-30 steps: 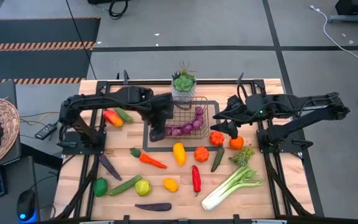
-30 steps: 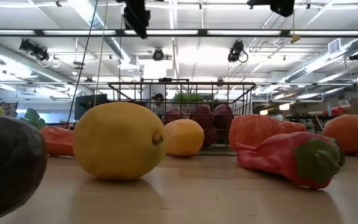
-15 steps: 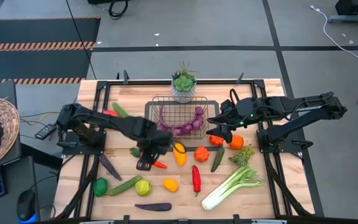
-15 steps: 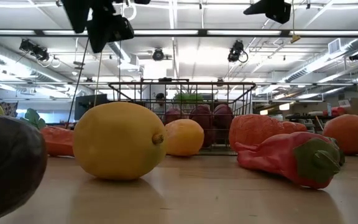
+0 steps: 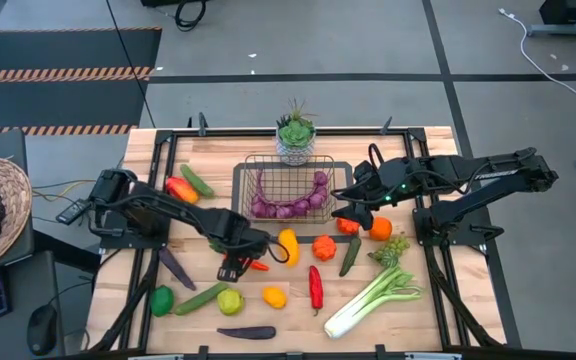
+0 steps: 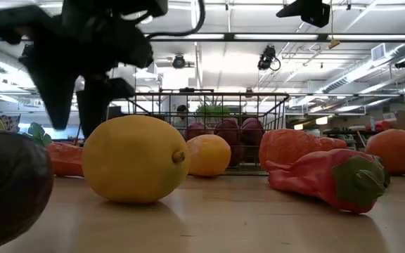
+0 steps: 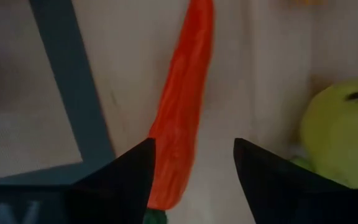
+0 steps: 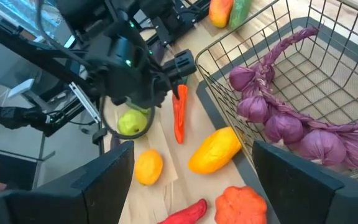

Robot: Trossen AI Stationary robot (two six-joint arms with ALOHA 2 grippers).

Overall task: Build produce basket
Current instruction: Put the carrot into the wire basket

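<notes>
The dark wire basket (image 5: 245, 185) stands at the table's far middle with a purple braid of bulbs (image 5: 298, 203) inside. Produce lies scattered on the wood in front of it. My left gripper (image 5: 232, 264) points straight down, open, low over the orange carrot (image 7: 180, 106). Its two fingers stand on either side of the carrot's green stem end, and I see no touch. In the low view it shows as a dark blur (image 6: 83, 84) above the lemon. My right gripper (image 8: 194, 186) hovers open beside the basket's right near corner (image 5: 340, 208), nothing between its fingers.
A potted succulent (image 5: 295, 140) stands behind the basket. Around the carrot lie a yellow fruit (image 5: 288, 246), a green apple (image 5: 230, 300), a cucumber (image 5: 200, 297) and a dark eggplant (image 5: 177, 268). Farther right are a red chili (image 5: 315, 288), orange peppers (image 5: 324, 247) and a leek (image 5: 373, 300).
My left gripper has left the basket's near left corner, swung toward the table's near edge and come down low over the carrot, turning somewhat on the way. The carrot and the other produce lie where they were.
</notes>
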